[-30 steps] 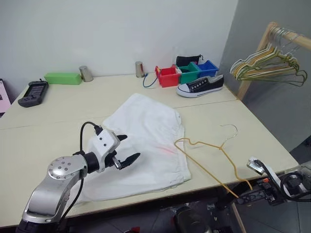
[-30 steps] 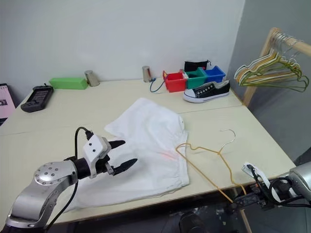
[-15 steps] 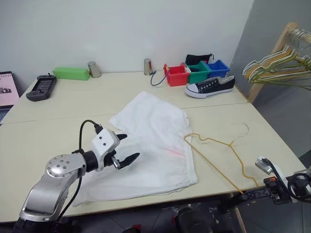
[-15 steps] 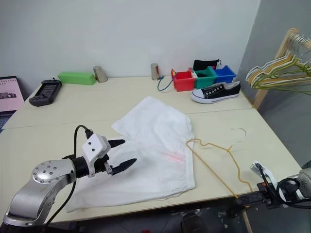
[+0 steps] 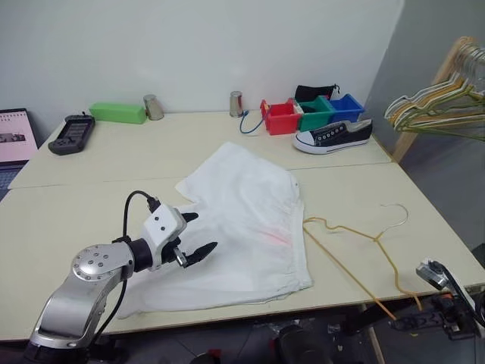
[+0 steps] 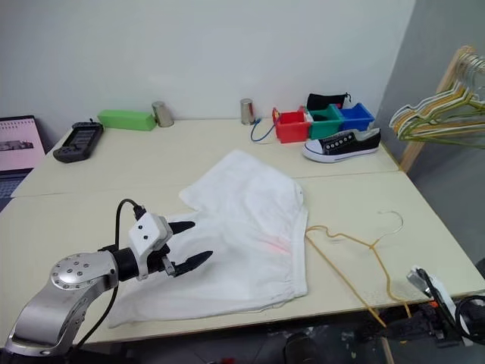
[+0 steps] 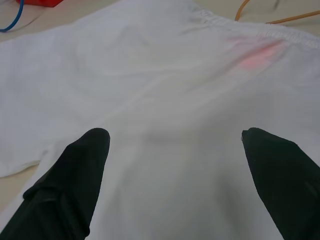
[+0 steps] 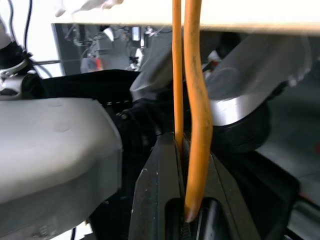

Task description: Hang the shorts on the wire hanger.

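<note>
The white shorts [image 5: 242,216] lie flat in the middle of the table. My left gripper [image 5: 195,233] hovers open just over their near left leg; in the left wrist view both black fingertips [image 7: 80,170] stand wide apart above the cloth. The yellow-tan wire hanger [image 5: 356,250] lies on the table right of the shorts, its left corner by the waistband and its hook [image 5: 395,216] pointing away. Its near corner hangs over the table's front edge. There my right gripper [image 5: 394,318] is shut on the wire [image 8: 192,100], in front of the edge.
At the back stand red, green and blue bins [image 5: 311,114], a black sneaker [image 5: 332,135], two metal cups [image 5: 154,107], a green box [image 5: 117,113], a black handheld device [image 5: 72,133] and a laptop [image 5: 15,136]. A wooden rack with bunched hangers [image 5: 443,106] stands right of the table.
The camera has swung, shifting the whole picture. My right gripper has drawn the hanger a little to the right, off the shorts' waistband. The left gripper stayed still and open.
</note>
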You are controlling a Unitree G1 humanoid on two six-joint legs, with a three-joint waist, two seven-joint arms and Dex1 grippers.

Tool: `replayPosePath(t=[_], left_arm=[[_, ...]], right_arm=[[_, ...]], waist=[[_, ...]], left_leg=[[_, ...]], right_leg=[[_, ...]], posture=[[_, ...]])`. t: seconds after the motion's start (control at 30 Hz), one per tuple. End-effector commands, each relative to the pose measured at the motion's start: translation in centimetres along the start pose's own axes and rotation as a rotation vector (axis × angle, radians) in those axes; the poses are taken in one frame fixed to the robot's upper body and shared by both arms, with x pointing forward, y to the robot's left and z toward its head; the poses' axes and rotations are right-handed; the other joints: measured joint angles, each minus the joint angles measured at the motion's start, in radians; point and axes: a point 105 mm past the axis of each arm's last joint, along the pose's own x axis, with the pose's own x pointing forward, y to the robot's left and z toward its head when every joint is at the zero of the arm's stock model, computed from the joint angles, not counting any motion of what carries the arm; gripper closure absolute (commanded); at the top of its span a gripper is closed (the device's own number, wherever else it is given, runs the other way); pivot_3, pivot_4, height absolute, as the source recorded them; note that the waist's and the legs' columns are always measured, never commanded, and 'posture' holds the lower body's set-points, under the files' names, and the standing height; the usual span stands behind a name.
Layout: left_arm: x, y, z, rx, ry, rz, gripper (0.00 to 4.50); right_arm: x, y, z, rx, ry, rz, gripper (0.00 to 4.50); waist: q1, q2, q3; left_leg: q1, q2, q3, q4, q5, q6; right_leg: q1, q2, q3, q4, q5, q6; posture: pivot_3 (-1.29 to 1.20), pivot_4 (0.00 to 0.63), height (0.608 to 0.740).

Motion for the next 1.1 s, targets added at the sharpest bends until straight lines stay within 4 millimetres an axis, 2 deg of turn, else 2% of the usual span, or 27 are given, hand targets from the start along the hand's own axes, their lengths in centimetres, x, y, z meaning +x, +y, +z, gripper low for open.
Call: replayPosePath(t=[0.03,0.27,0.53,0.77,0.9,1.1], left_arm=[[-0.5,0.4,0.9,0.049,-0.016,0.003,0.01],[-0.9,0.2,0.7,0.048,-0.004,0.013,0.01],[-1.0,0.3,0.8,0.063,-0.002,0.03,0.01],[-1.3,0.4,0.5,0.062,0.009,0.04,0.01],[-1.0,0.5,0.5,0.066,0.005,0.038,0.01],[-0.7,0.4,0.5,0.079,0.001,0.036,0.01]], right_arm=[[0.6,1.6,1.2,-0.054,-0.021,0.053,4.5],[1.2,2.7,2.5,-0.086,-0.026,0.091,4.5],[3.5,3.1,2.9,-0.075,-0.009,0.158,4.5],[2.5,2.3,3.4,-0.108,-0.046,0.109,4.5],[2.6,3.0,3.8,-0.129,-0.05,0.135,4.5],[4.5,3.7,5.0,-0.159,-0.048,0.178,4.5]], waist=[[-0.001,-0.001,0.001],[0.004,-0.001,0.005],[0.025,-0.001,0.005],[0.061,0.001,0.006],[0.069,0.001,0.006],[0.07,0.001,0.006]], left_leg=[[0.0,0.0,0.0,0.0,0.0,0.0],[0.0,0.0,0.0,0.0,0.0,0.0],[-0.001,0.0,0.0,0.0,0.001,0.004],[-0.001,0.0,0.0,0.0,0.0,0.005],[-0.001,0.0,0.0,0.0,0.0,0.005],[-0.001,0.001,0.0,0.0,0.0,0.005]], right_leg=[[0.0,0.0,0.0,0.0,0.0,0.0],[0.0,0.0,0.0,0.0,0.0,0.0],[-0.001,0.0,0.0,0.0,-0.001,0.0],[-0.001,0.0,0.0,0.0,-0.003,0.0],[-0.001,0.0,0.0,0.0,-0.003,0.0],[-0.001,0.001,0.0,0.0,-0.003,0.0]], posture=[[-0.26,0.07,0.74],[-0.24,0.072,0.74],[-0.2,0.067,0.74],[-0.21,0.064,0.74],[-0.22,0.062,0.74],[-0.21,0.064,0.74]])
